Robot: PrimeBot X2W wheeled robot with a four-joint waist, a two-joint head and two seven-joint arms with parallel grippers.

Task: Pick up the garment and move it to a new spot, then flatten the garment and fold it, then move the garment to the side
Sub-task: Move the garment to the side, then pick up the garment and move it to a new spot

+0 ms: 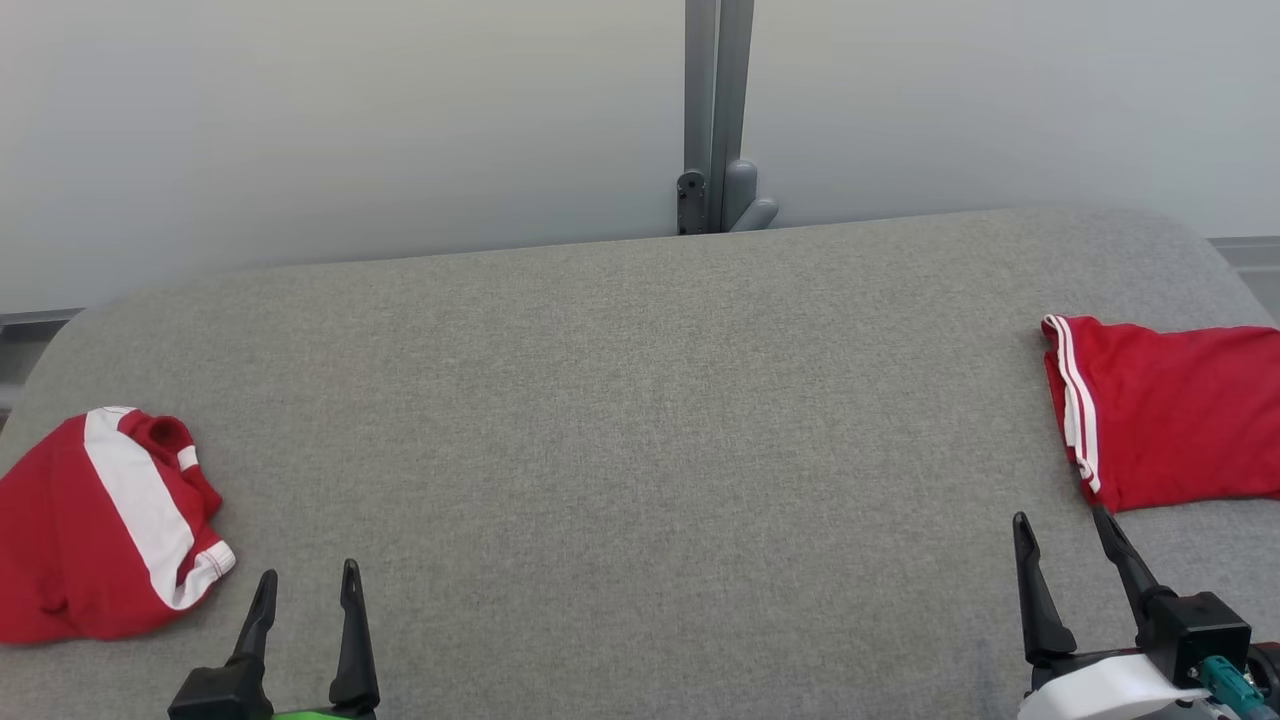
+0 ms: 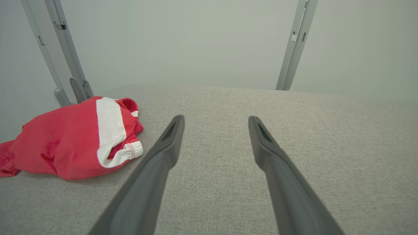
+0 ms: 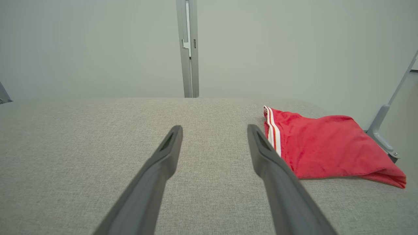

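A crumpled red garment (image 1: pixel 95 525) with a broad white band lies in a heap at the table's left edge; the left wrist view has this garment (image 2: pixel 75 138) left of the fingers. A second red garment (image 1: pixel 1165 410) with thin white stripes lies folded flat at the right edge, seen as a red garment (image 3: pixel 321 148) just right of the right fingers. My left gripper (image 1: pixel 305 585) stands open at the lower left, right of the heap, holding nothing. Open and empty as well, my right gripper (image 1: pixel 1062 528) hovers near the folded piece's front corner.
The grey fabric-covered table (image 1: pixel 620 430) spreads between both garments, with rounded far corners. Behind it a grey metal post (image 1: pixel 715 110) rises against a pale wall. More frame posts (image 2: pixel 62 52) stand at the table's left side.
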